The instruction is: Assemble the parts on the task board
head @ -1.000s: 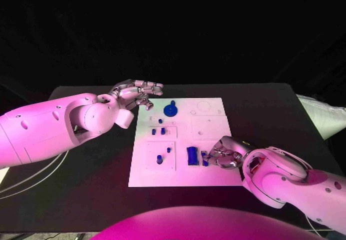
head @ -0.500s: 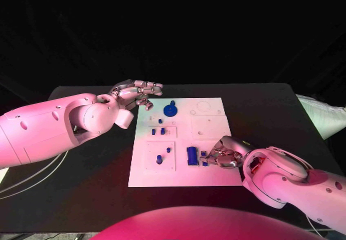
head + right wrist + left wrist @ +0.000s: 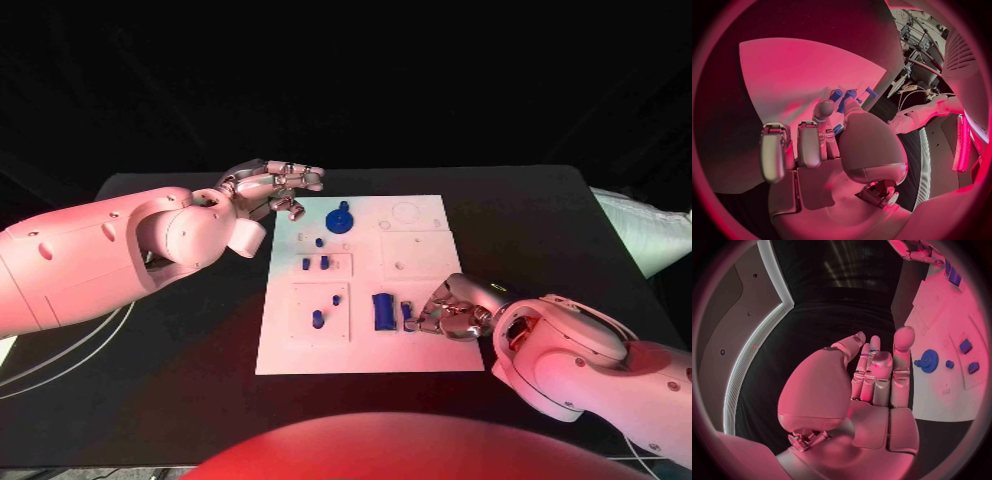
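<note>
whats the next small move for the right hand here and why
Probably ease the small blue part down into its seat on the task board. The right hand pinches it at the board's near right area, beside the tall blue block, while the left hand hovers off the board's far left corner, holding nothing.

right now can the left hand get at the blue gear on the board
Probably yes. The left hand hovers by the task board's far left corner, holding nothing, and the blue gear lies just beside it with nothing between. The right hand works at the near edge.

My left hand (image 3: pixel 274 188) hangs beyond the task board's (image 3: pixel 433 355) far left corner, my right hand (image 3: pixel 454 312) on its near right part (beside small parts (image 3: pixel 384 311)).
</note>
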Motion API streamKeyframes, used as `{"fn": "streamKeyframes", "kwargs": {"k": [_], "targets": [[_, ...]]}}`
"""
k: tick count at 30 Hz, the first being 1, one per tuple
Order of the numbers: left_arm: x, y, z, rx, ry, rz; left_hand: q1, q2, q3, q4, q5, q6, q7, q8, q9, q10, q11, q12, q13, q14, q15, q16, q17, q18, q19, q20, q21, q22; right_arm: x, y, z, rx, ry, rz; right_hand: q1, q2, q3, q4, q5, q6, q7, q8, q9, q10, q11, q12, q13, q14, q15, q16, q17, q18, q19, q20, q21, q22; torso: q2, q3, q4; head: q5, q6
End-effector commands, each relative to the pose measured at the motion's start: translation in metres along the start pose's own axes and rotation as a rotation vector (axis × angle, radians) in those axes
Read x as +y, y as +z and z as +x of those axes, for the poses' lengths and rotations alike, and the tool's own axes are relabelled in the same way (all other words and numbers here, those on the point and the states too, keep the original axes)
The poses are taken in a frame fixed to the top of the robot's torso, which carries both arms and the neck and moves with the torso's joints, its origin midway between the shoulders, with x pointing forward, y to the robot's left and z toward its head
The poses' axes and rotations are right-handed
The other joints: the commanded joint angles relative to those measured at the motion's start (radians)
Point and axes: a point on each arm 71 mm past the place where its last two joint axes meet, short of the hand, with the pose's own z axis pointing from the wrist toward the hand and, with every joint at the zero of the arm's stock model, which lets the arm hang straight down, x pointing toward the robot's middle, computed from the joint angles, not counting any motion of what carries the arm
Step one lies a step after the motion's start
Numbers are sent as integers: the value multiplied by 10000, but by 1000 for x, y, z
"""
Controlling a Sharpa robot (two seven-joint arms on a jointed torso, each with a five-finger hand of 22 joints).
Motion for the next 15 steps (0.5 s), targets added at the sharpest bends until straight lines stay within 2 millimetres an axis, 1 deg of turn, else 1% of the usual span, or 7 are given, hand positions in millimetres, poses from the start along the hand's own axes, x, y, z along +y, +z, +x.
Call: {"fn": "streamKeyframes", "kwargs": {"k": [1, 3, 6, 10, 15], "targets": [[0, 1, 3, 222, -9, 45, 31, 39, -55, -16, 54, -71, -13, 44, -15, -52, -6, 14, 16, -74, 6, 15, -14, 144, -47, 37, -37, -11, -2, 1, 1, 124, -216, -29, 103, 29, -66, -7, -62, 31, 2, -66, 13, -37, 16, 10, 26, 517, -21, -8, 7, -66, -5, 1, -37, 860, 4, -9, 25, -13, 1], [0, 1, 3, 233, 1, 44, 31, 39, -55, -16, 54, -71, -13, 44, -15, -52, -6, 14, 16, -74, 6, 15, -14, 144, -47, 37, -37, -11, -3, 2, 1, 174, -226, 20, 123, 60, -76, -1, -66, 34, 1, -67, 16, -36, 15, 8, 26, 518, -21, -5, 12, -67, -2, 1, -34, 866, 3, -6, 34, -16, 1], [0, 1, 4, 235, 12, 43, 46, 47, -59, -23, 56, -73, -11, 56, -17, -62, -5, 38, 19, -79, 6, 16, -22, 147, -51, 36, -60, -23, -4, 3, 2, 278, -250, 69, 206, 104, -97, -20, -68, 37, -1, -69, 24, -30, 13, 23, 39, 521, -22, 3, 22, -67, -1, 1, -34, 867, 1, -12, 27, -1, 1], [0, 2, 4, 240, 17, 41, 46, 47, -59, -23, 56, -73, -11, 56, -17, -62, -5, 38, 19, -79, 6, 16, -22, 147, -51, 36, -60, -23, -5, 5, 4, 441, -319, 95, 571, 154, -166, -174, -97, 41, 0, -81, 47, -33, 10, 28, 55, 523, -27, 10, 35, -66, -4, -3, -39, 866, 8, -13, 20, 19, 1], [0, 1, 3, 227, 22, 36, 46, 47, -59, -23, 56, -73, -11, 56, -17, -62, -5, 38, 19, -79, 6, 16, -22, 147, -51, 36, -60, -23, -3, 7, 6, 518, -342, 67, 934, 146, -268, -359, -214, 43, 7, -98, 68, -41, 9, 16, 59, 524, -25, 11, 41, -67, -4, -3, -40, 870, 10, -4, 20, 39, 1]]}}
